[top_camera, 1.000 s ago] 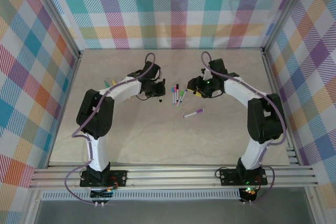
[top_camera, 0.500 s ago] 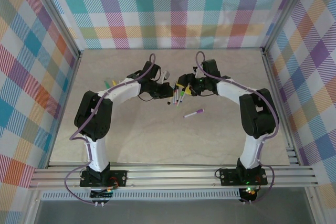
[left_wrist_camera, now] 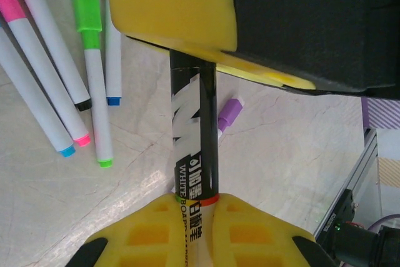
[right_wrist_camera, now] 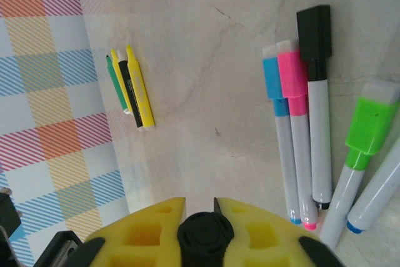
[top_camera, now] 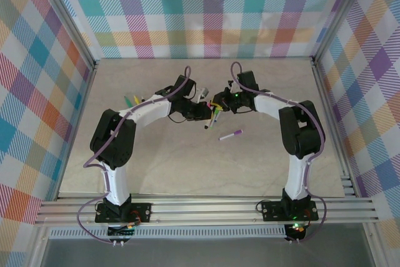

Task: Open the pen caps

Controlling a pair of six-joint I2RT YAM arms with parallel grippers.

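The black marker [left_wrist_camera: 195, 123] is held above the counter [right_wrist_camera: 206, 42] between the two arms. The left pincer [left_wrist_camera: 197, 207] is clamped on its printed barrel and the right pincer [right_wrist_camera: 203, 211] on its far end, where the pads hide whether the cap has come free. The job looks barely begun: the blue, pink, black and green pens [right_wrist_camera: 294, 129] lying side by side below, and the purple pen [top_camera: 230, 134] lying apart, all wear their caps [right_wrist_camera: 290, 76].
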